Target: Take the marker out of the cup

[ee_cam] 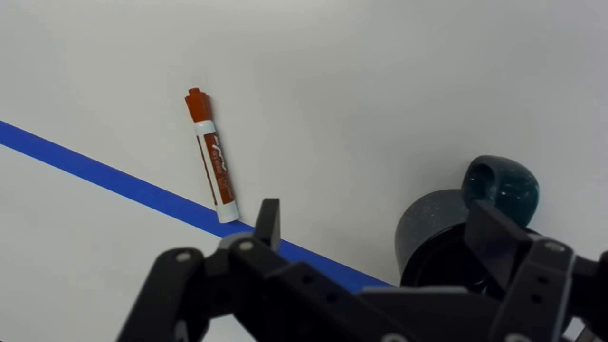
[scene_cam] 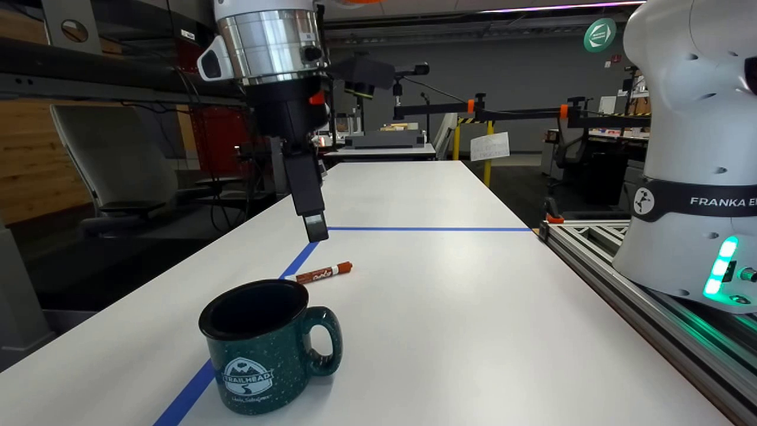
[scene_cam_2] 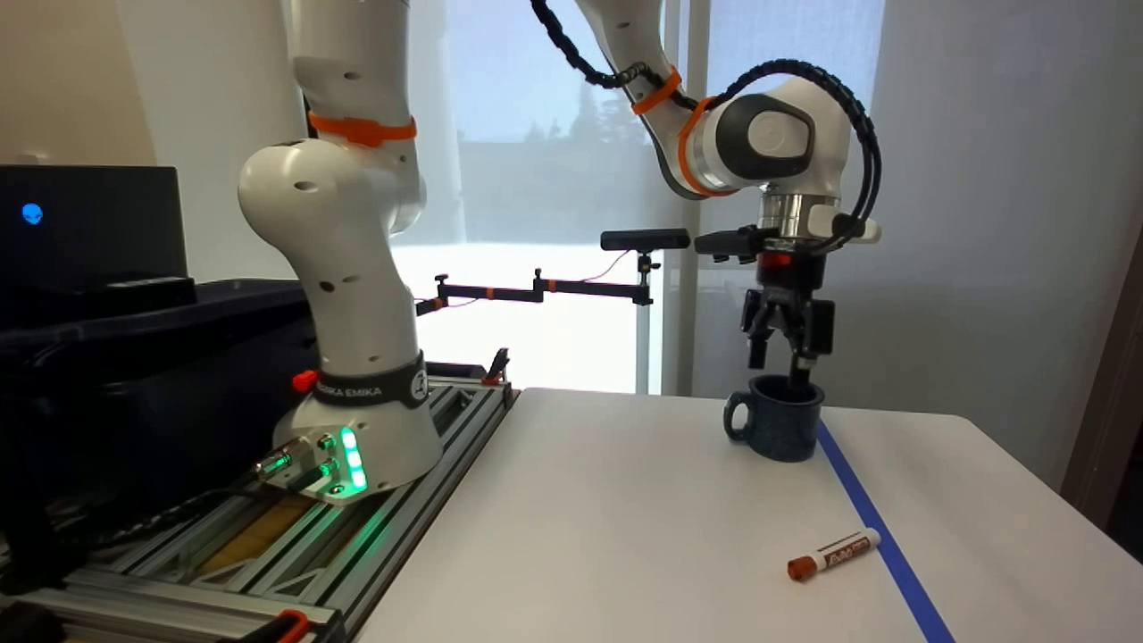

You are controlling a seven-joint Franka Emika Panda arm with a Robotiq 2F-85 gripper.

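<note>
The marker (scene_cam: 324,273) has a red-orange cap and a white body with a red-brown label. It lies flat on the table beside the cup, its white end at the blue tape; it also shows in an exterior view (scene_cam_2: 835,555) and in the wrist view (ee_cam: 213,159). The dark green cup (scene_cam: 254,355) stands upright and also shows in an exterior view (scene_cam_2: 775,429) and in the wrist view (ee_cam: 425,228). I see nothing inside its dark mouth. My gripper (scene_cam_2: 779,368) is open and empty above the table. In the wrist view its fingers (ee_cam: 380,209) are apart, one overlapping the cup's rim.
The white table (scene_cam: 449,307) bears blue tape lines (scene_cam_2: 866,509). The robot's base (scene_cam_2: 375,429) stands on a metal rail frame along one table edge. A camera on a black arm (scene_cam_2: 645,239) stands beyond the table.
</note>
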